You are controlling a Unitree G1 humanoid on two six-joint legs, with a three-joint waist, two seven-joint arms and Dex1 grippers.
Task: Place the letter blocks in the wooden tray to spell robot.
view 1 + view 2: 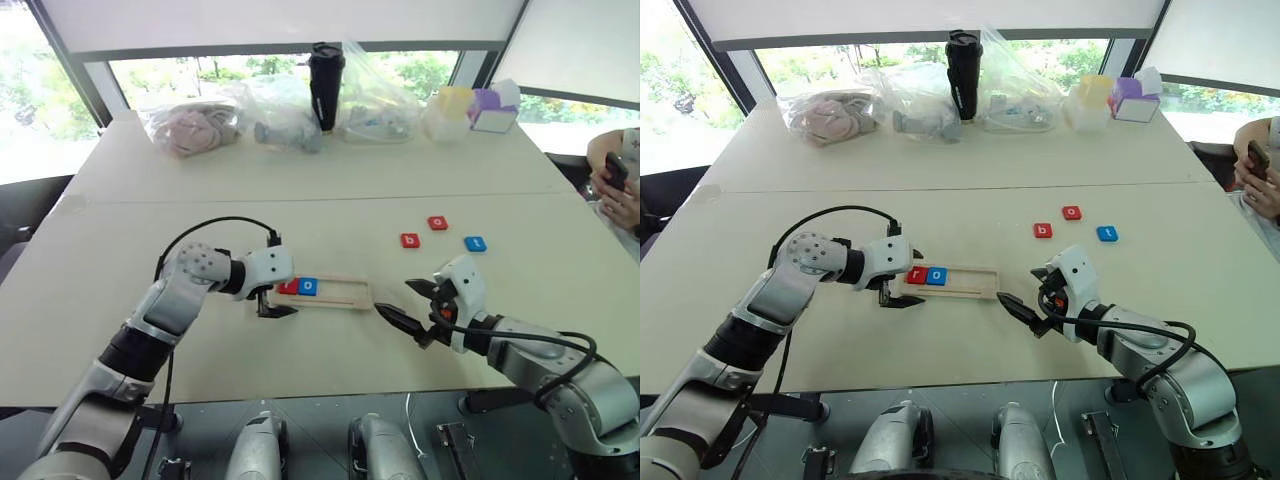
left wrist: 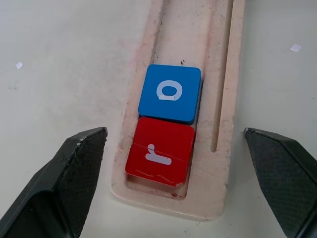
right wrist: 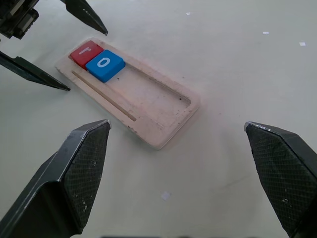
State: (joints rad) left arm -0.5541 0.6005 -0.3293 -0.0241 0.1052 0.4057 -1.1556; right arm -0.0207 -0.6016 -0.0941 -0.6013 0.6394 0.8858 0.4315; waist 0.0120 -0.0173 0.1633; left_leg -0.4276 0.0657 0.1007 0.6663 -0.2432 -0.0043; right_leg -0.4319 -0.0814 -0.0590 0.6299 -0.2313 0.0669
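The wooden tray (image 1: 345,292) lies on the table in front of me. At its left end sit two letter blocks, a red "r" (image 2: 159,156) and a blue "o" (image 2: 170,92) touching it. My left gripper (image 1: 272,303) hovers open over that end, one finger on each side of the tray, holding nothing. My right gripper (image 1: 393,296) stands open and empty just off the tray's right end. Three loose letter blocks lie farther back on the right: a red "b" (image 1: 410,240), a red "o" (image 1: 438,223) and a blue "t" (image 1: 475,243).
Along the far table edge stand plastic bags (image 1: 190,125), a black tumbler (image 1: 326,85) and small coloured boxes (image 1: 480,108). A person's hand with a phone (image 1: 615,180) shows at the right edge. A seam (image 1: 300,198) runs between the two tabletops.
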